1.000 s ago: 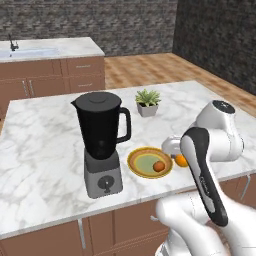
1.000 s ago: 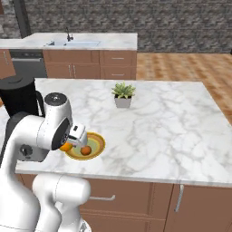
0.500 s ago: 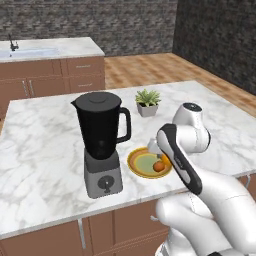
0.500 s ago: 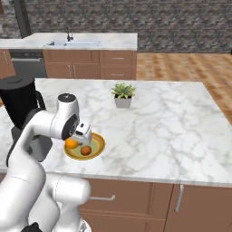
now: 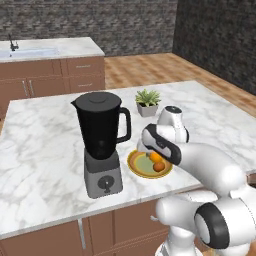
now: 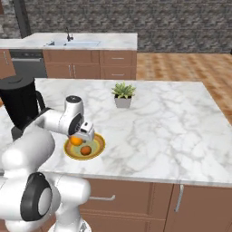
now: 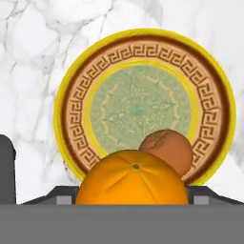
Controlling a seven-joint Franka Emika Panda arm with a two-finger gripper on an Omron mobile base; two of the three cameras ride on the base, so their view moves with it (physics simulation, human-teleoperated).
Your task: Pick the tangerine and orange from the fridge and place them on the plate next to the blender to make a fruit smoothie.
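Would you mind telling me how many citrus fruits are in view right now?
2. A darker fruit lies on the plate; a brighter fruit sits just beside it, between the gripper's fingers. None seems hidden.

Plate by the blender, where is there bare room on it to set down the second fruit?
The plate has its greenish centre and far rim bare. Its near edge is crowded: the darker fruit lies there, and the bright orange sits in the gripper right beside it. The blender borders one side; open marble counter lies toward the potted plant.
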